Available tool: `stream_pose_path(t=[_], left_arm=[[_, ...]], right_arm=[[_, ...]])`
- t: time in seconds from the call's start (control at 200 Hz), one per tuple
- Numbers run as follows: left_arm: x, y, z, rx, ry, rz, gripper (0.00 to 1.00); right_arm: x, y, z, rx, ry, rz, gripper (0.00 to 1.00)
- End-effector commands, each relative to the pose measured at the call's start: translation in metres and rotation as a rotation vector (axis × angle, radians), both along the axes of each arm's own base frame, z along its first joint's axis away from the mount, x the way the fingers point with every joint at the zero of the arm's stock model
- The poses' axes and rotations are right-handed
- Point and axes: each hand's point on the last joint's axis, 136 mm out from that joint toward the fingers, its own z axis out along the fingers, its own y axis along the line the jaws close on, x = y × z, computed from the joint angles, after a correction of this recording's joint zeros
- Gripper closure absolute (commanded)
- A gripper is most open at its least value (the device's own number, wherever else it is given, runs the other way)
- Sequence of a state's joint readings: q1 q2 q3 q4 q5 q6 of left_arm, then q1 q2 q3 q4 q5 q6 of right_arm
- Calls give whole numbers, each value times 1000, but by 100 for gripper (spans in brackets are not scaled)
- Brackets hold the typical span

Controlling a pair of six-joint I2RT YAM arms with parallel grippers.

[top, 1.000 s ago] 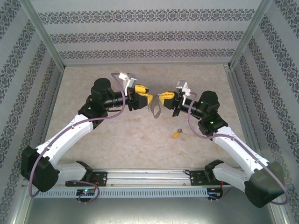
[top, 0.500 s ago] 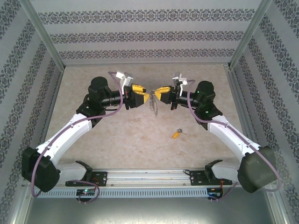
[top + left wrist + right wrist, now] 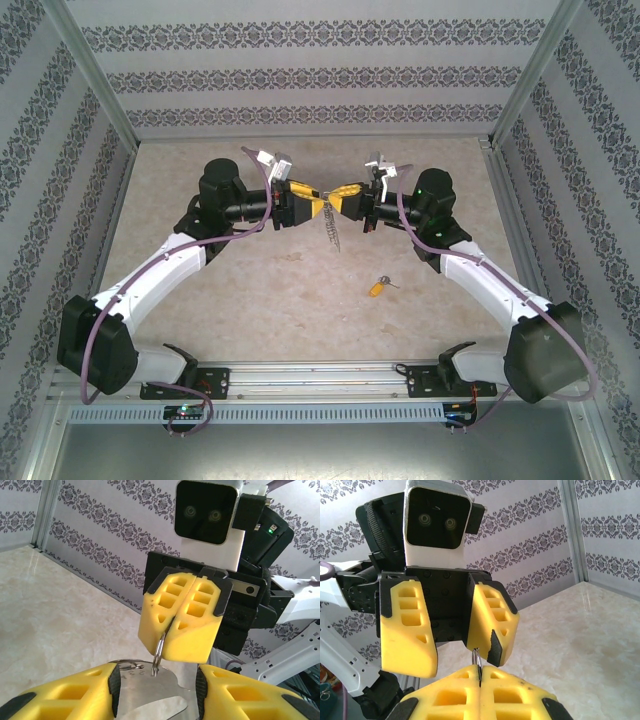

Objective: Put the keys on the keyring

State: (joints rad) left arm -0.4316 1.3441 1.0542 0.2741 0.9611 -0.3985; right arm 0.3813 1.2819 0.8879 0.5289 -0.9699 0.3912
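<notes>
Key lies on worktop, nearer my right claw, which is clenched on the keyring; left claw stands released.

The right gripper pinches the keyring, hanging between the left gripper's fingers.

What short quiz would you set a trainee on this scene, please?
1. True or false: the yellow-headed key already hangs on the keyring.
2. Which claw is shut on the thin wire ring?
3. Fill in: the key lies on the table, on the ___ arm's side.

Key:
1. False; it lies loose on the table.
2. The right claw.
3. Right.
</notes>
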Motion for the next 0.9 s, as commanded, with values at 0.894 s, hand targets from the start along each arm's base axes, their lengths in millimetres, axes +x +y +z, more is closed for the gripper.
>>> stream_pose_path(t=[0.894], left_arm=[[3, -11, 24, -81, -17, -66, 64]], right_arm=[[-7, -6, 20, 31, -68, 5, 100]])
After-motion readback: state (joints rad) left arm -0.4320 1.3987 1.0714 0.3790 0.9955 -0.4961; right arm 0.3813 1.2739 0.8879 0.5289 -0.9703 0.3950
